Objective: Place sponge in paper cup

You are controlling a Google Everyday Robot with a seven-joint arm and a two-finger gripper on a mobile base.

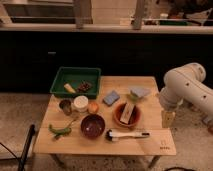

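The sponge lies flat on the wooden table, to the right of the paper cup and not touching it. The gripper hangs at the table's right edge, well apart from the sponge. Its state cannot be determined.

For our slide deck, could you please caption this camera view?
Gripper hangs at the right edge of the table; sponge lies flat, apart from the paper cup.

Blue-grey sponge, white cup, beige tool at rt.
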